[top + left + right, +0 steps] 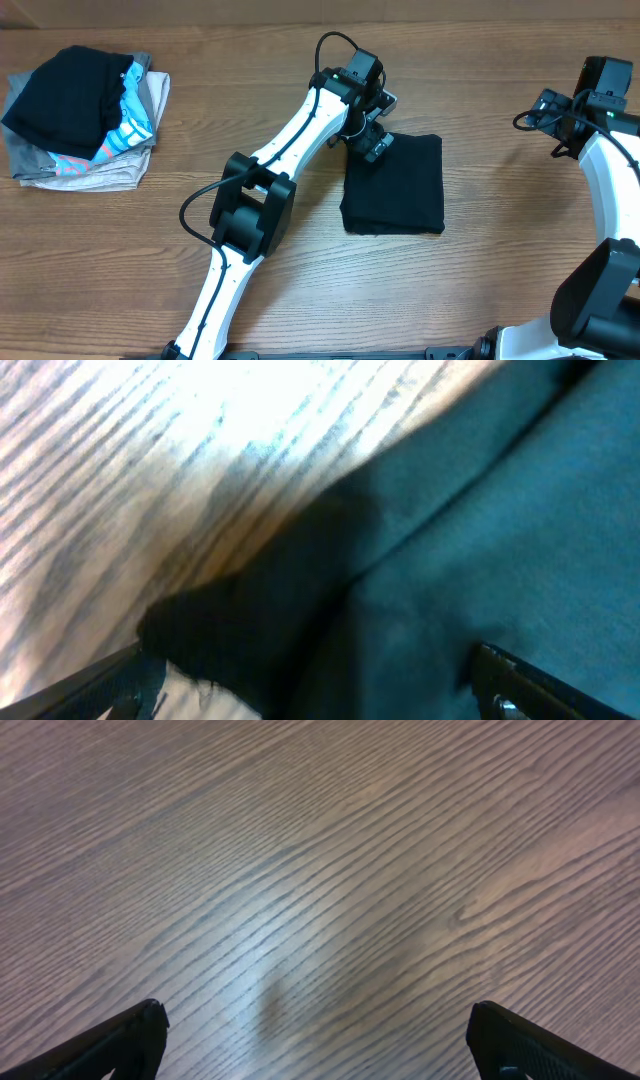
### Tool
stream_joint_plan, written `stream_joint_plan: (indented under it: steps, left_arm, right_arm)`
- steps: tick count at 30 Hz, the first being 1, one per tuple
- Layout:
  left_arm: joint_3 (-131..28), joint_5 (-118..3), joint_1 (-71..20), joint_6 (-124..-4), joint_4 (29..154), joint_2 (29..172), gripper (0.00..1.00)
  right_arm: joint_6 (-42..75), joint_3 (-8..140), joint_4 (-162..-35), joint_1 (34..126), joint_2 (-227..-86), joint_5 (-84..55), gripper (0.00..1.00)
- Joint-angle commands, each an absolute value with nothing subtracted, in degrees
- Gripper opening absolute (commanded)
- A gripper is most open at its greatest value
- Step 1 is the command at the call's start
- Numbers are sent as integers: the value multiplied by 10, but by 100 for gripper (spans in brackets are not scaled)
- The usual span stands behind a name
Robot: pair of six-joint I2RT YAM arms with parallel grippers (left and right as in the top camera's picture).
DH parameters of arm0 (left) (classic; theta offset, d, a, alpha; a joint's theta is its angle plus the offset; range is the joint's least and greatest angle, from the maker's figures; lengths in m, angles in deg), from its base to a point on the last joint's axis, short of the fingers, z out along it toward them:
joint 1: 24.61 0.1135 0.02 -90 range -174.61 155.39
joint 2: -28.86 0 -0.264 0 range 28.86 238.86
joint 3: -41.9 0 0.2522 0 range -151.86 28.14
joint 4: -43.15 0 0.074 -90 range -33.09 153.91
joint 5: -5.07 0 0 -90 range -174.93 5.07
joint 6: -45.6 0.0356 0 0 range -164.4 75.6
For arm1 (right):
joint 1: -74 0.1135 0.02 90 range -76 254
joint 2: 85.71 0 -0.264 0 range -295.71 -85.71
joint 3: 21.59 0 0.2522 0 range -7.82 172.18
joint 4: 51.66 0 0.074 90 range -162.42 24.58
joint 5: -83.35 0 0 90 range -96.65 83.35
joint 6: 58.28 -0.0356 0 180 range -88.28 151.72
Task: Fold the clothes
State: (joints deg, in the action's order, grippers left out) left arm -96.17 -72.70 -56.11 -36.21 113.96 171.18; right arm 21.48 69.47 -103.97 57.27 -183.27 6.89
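Note:
The black T-shirt (395,185) lies folded into a neat rectangle on the wooden table, right of centre. My left gripper (372,145) is down at its far left corner. In the left wrist view its fingers (320,690) are spread wide over the shirt's dark fabric (470,540), with the shirt's edge running between them. A pale patch shows under that edge by the left finger. My right gripper (545,112) is far off at the right, open and empty over bare wood (320,1040).
A pile of folded garments (85,115) sits at the far left of the table: a black one on top of grey and turquoise-patterned ones. The left arm's body crosses the table's middle. The table (480,290) is wood-grain.

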Motion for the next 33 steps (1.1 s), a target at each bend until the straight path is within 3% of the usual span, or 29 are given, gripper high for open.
stream_joint_plan:
  steps: [1, 22, 27, 33]
  left_arm:
    - [-941, -739, -560, -338, 1121, 1710, 100]
    - [-920, -750, -562, -340, 1064, 1710, 100]
    - [-920, -748, -562, -341, 1088, 1711, 82]
    - [-920, -748, -563, -341, 1113, 1711, 69]
  right_arm:
    - [216, 695, -1036, 574, -1833, 74, 100]
    - [216, 695, -1036, 574, -1833, 74, 100]
    - [216, 695, -1036, 574, -1833, 74, 100]
    - [216, 695, -1036, 574, -1833, 74, 100]
